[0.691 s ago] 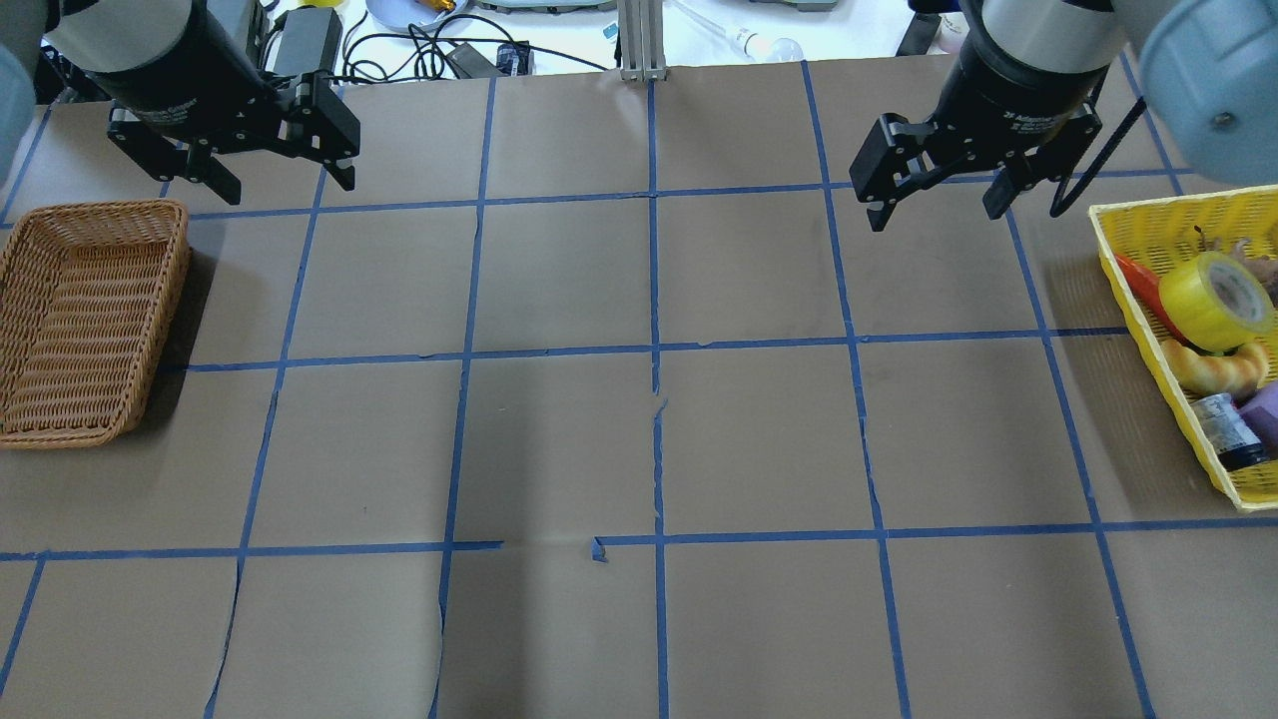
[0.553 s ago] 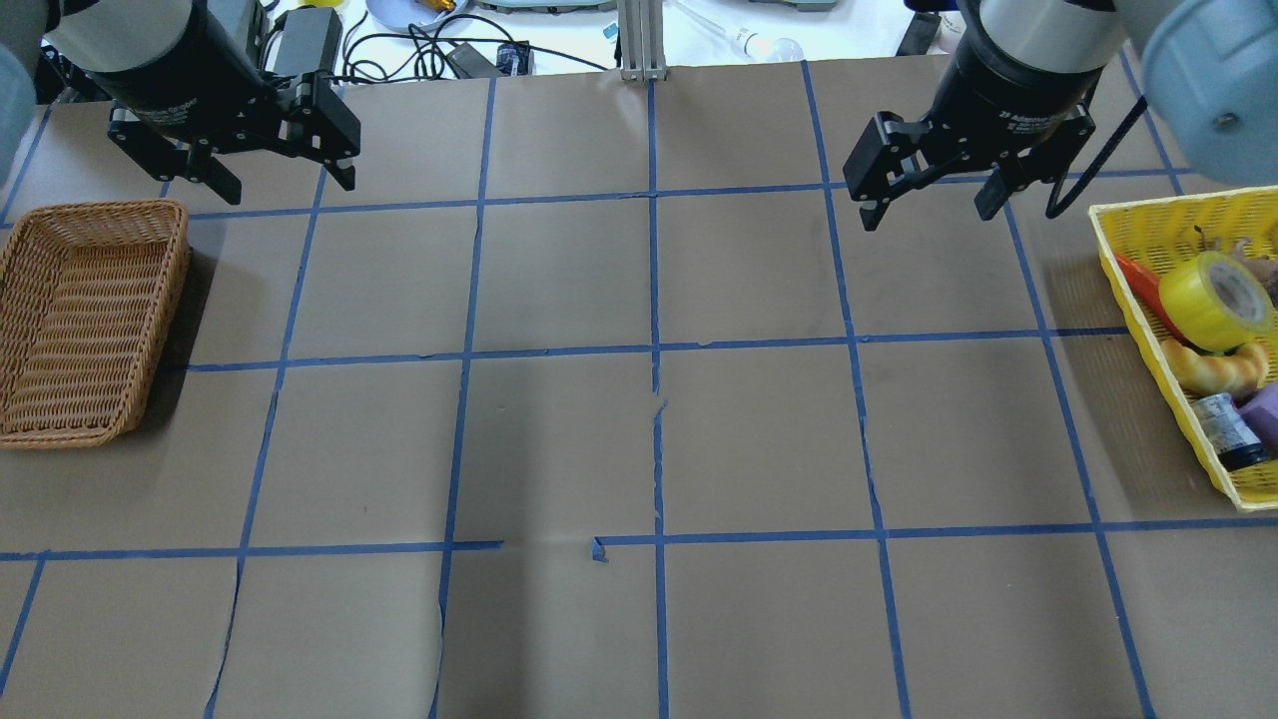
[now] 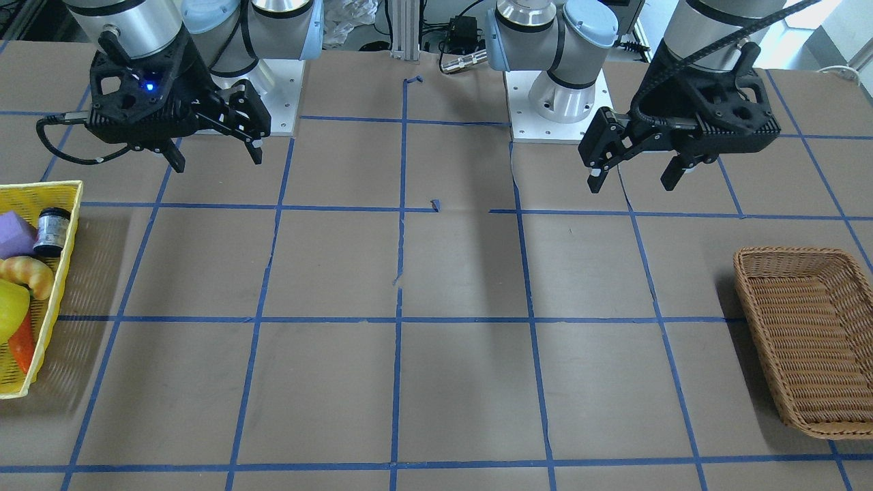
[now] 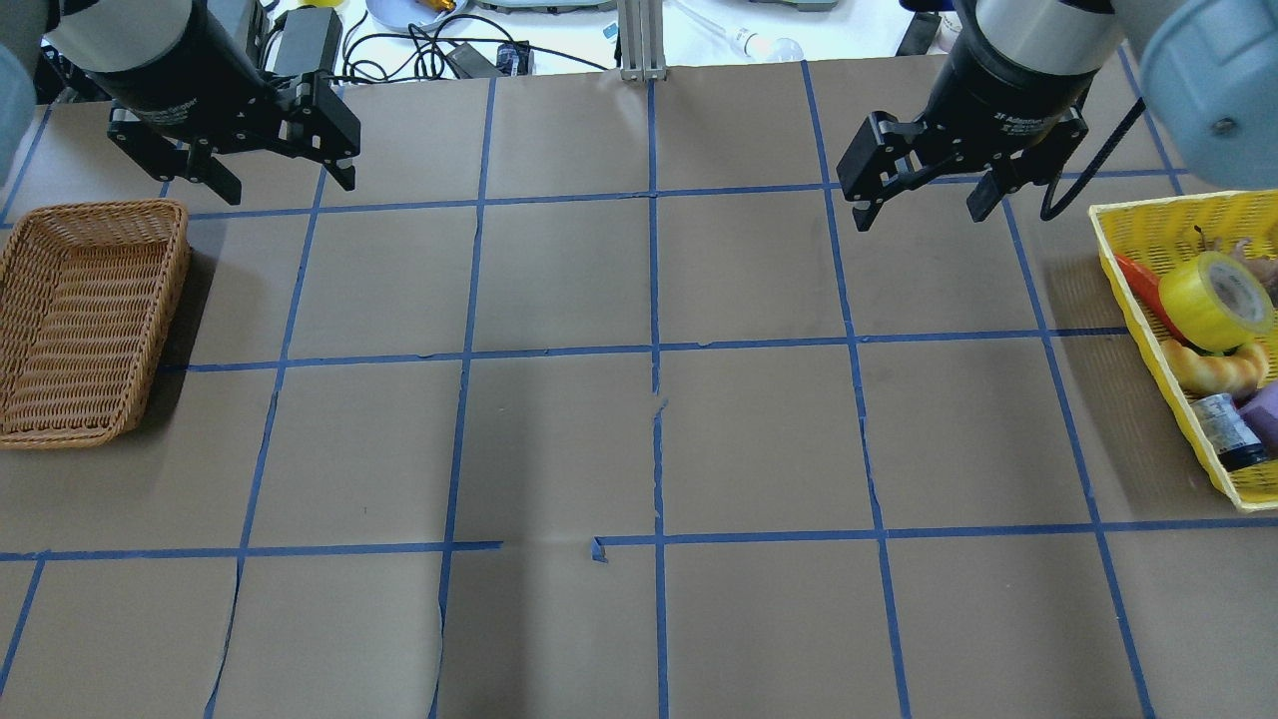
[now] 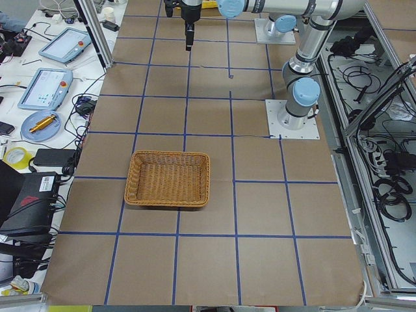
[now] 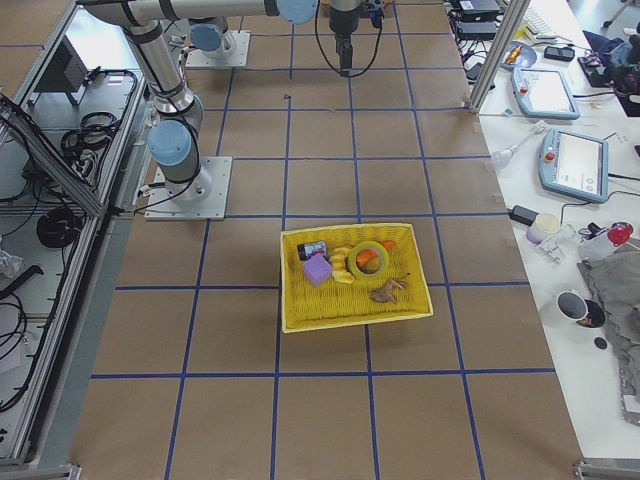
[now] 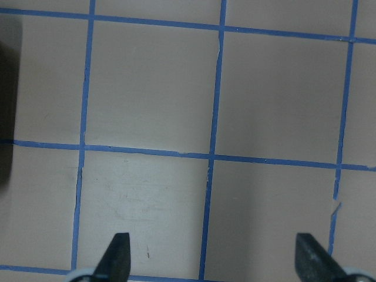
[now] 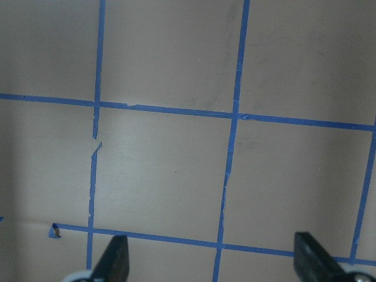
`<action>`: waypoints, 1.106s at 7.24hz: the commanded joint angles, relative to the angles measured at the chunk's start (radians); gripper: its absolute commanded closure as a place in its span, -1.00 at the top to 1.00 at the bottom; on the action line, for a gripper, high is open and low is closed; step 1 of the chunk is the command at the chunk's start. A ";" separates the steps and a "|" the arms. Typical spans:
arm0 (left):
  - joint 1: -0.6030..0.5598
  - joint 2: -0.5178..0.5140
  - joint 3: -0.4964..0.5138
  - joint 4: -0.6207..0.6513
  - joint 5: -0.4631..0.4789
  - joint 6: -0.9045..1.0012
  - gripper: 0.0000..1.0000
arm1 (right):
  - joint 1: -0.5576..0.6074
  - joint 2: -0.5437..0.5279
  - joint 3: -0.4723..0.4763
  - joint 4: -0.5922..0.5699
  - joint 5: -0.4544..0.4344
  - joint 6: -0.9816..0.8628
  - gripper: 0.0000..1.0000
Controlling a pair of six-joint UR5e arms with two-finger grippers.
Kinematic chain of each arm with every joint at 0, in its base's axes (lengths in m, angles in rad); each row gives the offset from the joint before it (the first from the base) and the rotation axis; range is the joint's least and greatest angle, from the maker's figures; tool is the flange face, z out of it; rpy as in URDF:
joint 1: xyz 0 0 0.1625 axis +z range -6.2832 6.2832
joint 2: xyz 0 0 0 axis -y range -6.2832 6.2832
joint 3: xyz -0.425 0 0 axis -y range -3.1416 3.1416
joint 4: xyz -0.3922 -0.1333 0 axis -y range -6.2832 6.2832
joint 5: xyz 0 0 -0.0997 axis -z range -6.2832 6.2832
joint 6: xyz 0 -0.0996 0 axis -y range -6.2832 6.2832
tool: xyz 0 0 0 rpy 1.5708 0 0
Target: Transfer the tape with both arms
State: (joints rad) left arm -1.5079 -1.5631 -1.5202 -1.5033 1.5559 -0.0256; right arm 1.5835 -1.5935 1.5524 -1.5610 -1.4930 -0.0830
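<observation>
The yellow tape roll (image 4: 1216, 300) lies tilted in the yellow basket (image 4: 1138, 215) at the table's right edge. It also shows in the front view (image 3: 9, 310) and the right view (image 6: 368, 260). My right gripper (image 4: 919, 217) is open and empty. It hangs above the table to the left of the yellow basket, well apart from the tape, and shows in the front view (image 3: 218, 162) and its wrist view (image 8: 211, 267). My left gripper (image 4: 290, 188) is open and empty above the far left, and shows in the front view (image 3: 631, 184) and its wrist view (image 7: 214, 267).
An empty wicker basket (image 4: 100, 208) sits at the left edge, just below my left gripper. The yellow basket also holds a croissant (image 4: 1213, 369), a black-capped jar (image 4: 1226, 429), a purple block (image 4: 1263, 414) and an orange item (image 4: 1148, 290). Cables and devices lie past the far edge.
My right gripper has shifted slightly to the left, still open. The left gripper and the tape have not moved.
</observation>
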 commanded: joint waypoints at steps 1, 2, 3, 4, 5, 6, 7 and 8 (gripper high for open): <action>0.000 0.002 -0.002 0.000 0.001 0.001 1.00 | -0.003 0.001 0.002 -0.002 -0.035 0.000 1.00; 0.000 0.000 -0.002 0.000 0.001 0.001 1.00 | -0.003 0.001 0.002 -0.007 -0.067 -0.001 1.00; 0.000 0.002 -0.002 0.000 0.001 0.001 1.00 | -0.003 0.001 0.002 0.001 -0.067 0.000 1.00; 0.000 0.002 -0.002 0.000 0.001 0.001 1.00 | -0.003 0.001 0.002 0.004 -0.067 0.000 1.00; 0.000 0.002 -0.002 0.000 0.001 0.001 1.00 | -0.003 0.001 0.002 0.006 -0.073 0.000 1.00; 0.000 0.002 -0.002 0.000 0.001 0.001 1.00 | -0.003 0.001 0.009 0.007 -0.073 0.000 1.00; 0.000 0.000 -0.002 0.000 0.001 0.001 1.00 | -0.003 0.001 0.011 0.007 -0.073 0.000 1.00; 0.000 0.000 -0.002 0.000 0.000 0.001 1.00 | -0.003 0.003 0.011 0.006 -0.070 0.000 1.00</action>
State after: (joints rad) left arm -1.5079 -1.5625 -1.5217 -1.5033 1.5567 -0.0245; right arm 1.5800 -1.5918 1.5619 -1.5545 -1.5652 -0.0828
